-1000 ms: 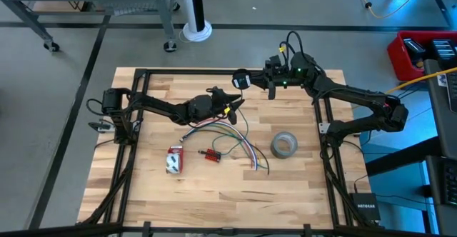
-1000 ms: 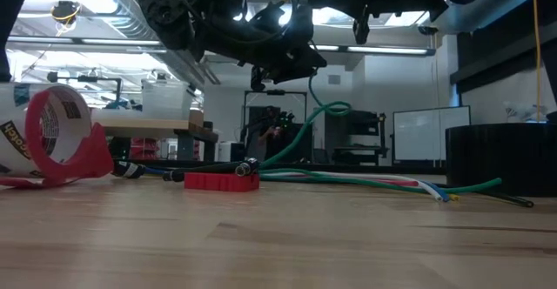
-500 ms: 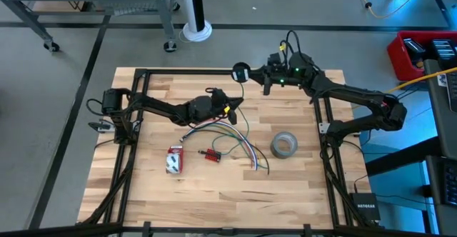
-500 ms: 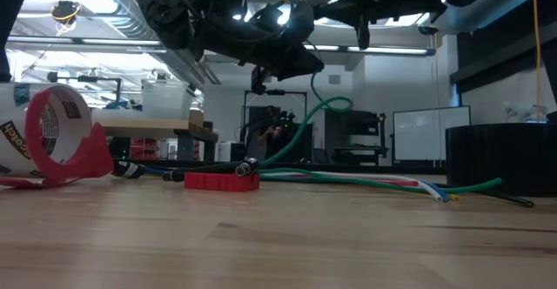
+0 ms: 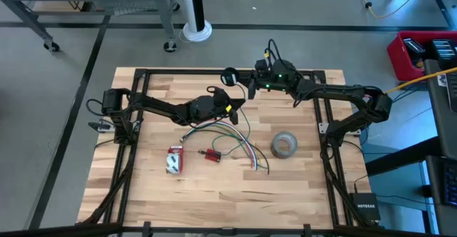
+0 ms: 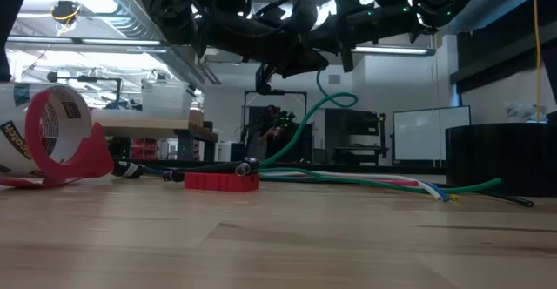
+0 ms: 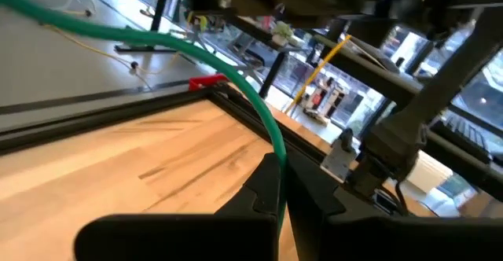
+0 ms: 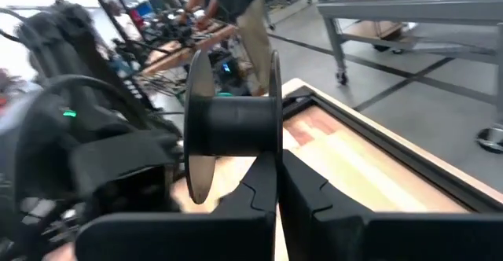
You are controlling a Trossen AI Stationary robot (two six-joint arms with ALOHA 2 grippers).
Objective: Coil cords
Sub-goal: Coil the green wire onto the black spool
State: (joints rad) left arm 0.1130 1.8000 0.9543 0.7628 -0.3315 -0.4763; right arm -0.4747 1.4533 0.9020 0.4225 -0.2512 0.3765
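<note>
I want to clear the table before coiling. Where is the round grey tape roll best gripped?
The round grey tape roll lies flat on the wooden table, hole upward. Probably come from straight above, one finger in the hole, one outside, pinching the ring wall.

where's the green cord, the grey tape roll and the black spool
green cord (image 7: pixel 253 104), left wrist view, on its curved middle stretch
grey tape roll (image 5: pixel 284 145), high view, on its top ring
black spool (image 8: pixel 232 127), right wrist view, on its barrel
</note>
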